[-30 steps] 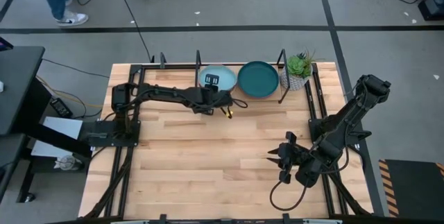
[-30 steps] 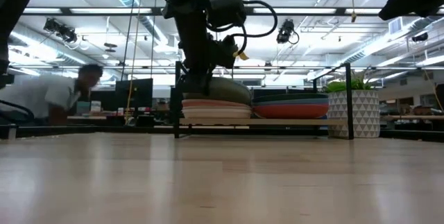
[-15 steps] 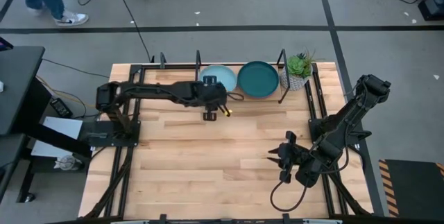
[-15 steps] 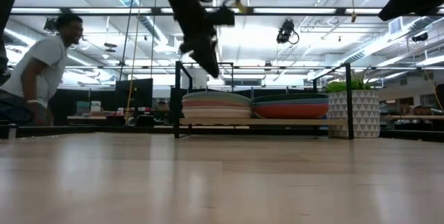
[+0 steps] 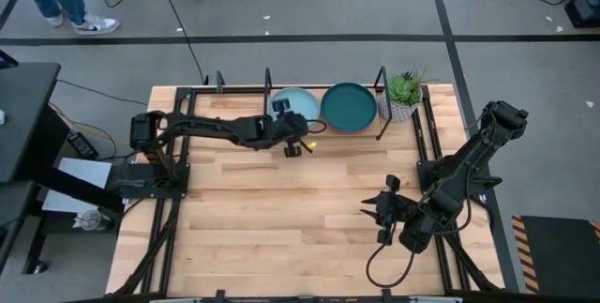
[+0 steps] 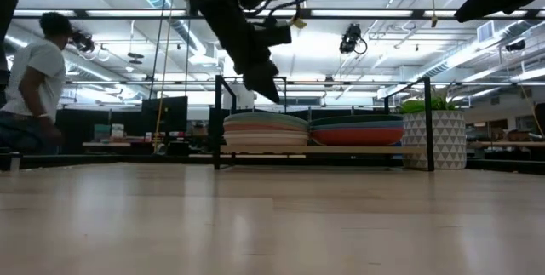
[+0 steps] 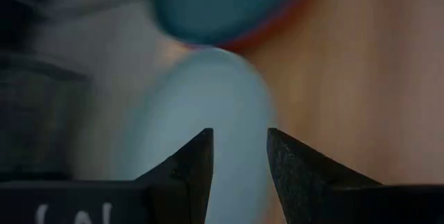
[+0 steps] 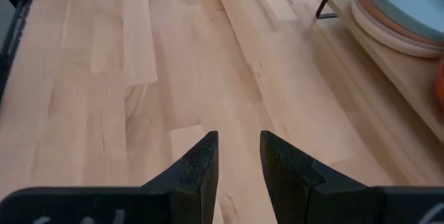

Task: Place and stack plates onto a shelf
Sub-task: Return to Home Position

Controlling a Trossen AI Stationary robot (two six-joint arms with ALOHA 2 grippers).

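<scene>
Two stacks of plates lie flat on the black rod shelf (image 5: 382,83) at the table's far edge. The left stack is topped by the light aqua plate (image 5: 302,101) and the right one by the dark teal plate (image 5: 349,107). The low view shows cream and pinkish rims under the aqua plate (image 6: 266,120), and blue and orange rims under the teal one (image 6: 358,122). My left gripper (image 5: 293,148) hangs open just near of the aqua stack, above it (image 6: 266,86), holding nothing. My right gripper (image 5: 378,212) is open and waits over the table's near right part.
A small green plant (image 5: 403,90) in a patterned pot stands just right of the shelf. Black frame rails run along the table's left and right edges. Bare wood (image 5: 281,209) spreads over the middle and near part of the table. A person (image 6: 38,79) is in the room behind.
My left gripper rose from the top of the left stack and drew back a little toward the near edge. The top aqua plate, tilted under the gripper a second ago, now lies flat on the stack. The person in the background moved.
</scene>
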